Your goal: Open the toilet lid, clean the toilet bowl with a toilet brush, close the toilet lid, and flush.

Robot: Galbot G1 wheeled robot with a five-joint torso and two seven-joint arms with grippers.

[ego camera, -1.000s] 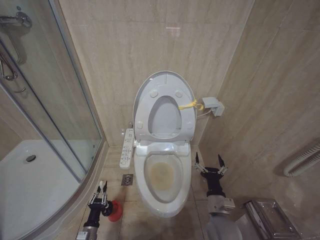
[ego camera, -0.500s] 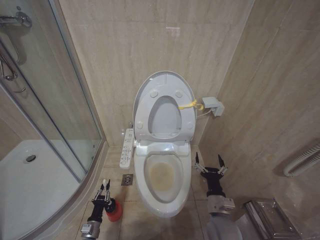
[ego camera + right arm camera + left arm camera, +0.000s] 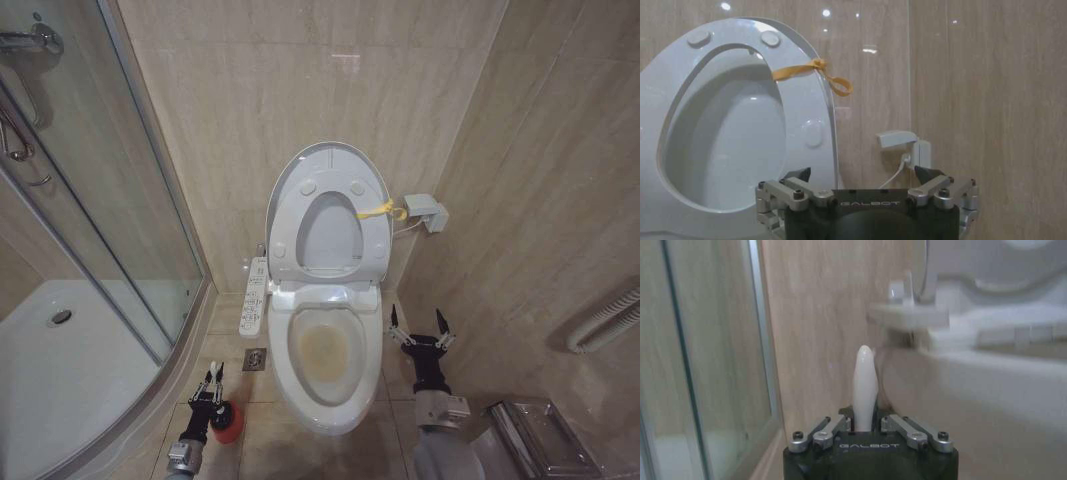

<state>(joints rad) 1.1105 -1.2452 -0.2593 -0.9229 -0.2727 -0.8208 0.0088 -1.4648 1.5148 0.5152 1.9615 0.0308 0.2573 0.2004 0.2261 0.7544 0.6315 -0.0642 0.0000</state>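
Head view: toilet lid [image 3: 328,165] raised against the far tiled wall, ring seat [image 3: 329,232] up with it, a yellow band [image 3: 381,210] tied at the seat's right edge. Toilet bowl [image 3: 327,350] open below, yellowish stain at its centre. Button panel [image 3: 254,296] on the bowl's left side, floor drain [image 3: 255,359] just near of it. Wall socket [image 3: 426,212] to the right of the lid. Glass shower enclosure [image 3: 95,240] at far left. Left gripper [image 3: 211,381] low on the floor at the bowl's near left, just left of the red cup holder [image 3: 226,424]; jaws nearly together. Right gripper [image 3: 419,326] parked just right of the bowl, its 2 fingers spread wide, nothing between them.

Left wrist view: white stick handle of the toilet brush [image 3: 865,388] standing upright between the 2 fingers [image 3: 823,431], jaws drawn in close on either side of it; contact cannot be told. Blurred bowl and panel beyond.

Right wrist view: fingers [image 3: 795,176] wide apart and empty, raised lid and seat ahead, yellow band knotted on the seat, socket with a white cable on the wall.
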